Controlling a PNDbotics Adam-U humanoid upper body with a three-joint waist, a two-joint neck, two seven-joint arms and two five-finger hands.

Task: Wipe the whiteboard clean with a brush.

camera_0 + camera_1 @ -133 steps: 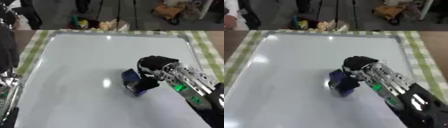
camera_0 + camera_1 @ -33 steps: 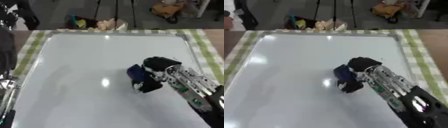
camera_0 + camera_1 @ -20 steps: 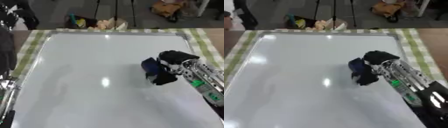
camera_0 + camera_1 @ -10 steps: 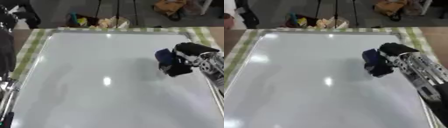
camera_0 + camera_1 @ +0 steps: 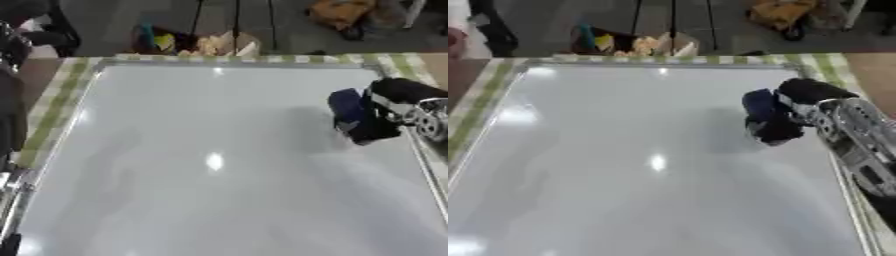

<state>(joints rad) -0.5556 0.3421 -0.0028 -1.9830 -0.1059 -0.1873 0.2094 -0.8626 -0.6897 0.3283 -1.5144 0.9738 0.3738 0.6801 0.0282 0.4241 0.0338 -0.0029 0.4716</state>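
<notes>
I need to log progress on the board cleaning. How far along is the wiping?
The whiteboard shows no marks anywhere in view, only glare spots, so the wiping looks close to done. In hand: the right hand is curled round the dark blue brush, held against the board near its right edge, toward the far corner. Left: perhaps that far right strip, then setting the brush down. The left hand is just visible at the left edge.

The whiteboard (image 5: 201,165) lies flat and fills most of the view, its surface blank with a bright glare spot near the centre. The right hand (image 5: 392,111) enters from the right edge, its fingers curled round a dark blue brush (image 5: 347,110) held against the board near its far right side. A green-checked cloth (image 5: 54,105) borders the board's left and far edges.
</notes>
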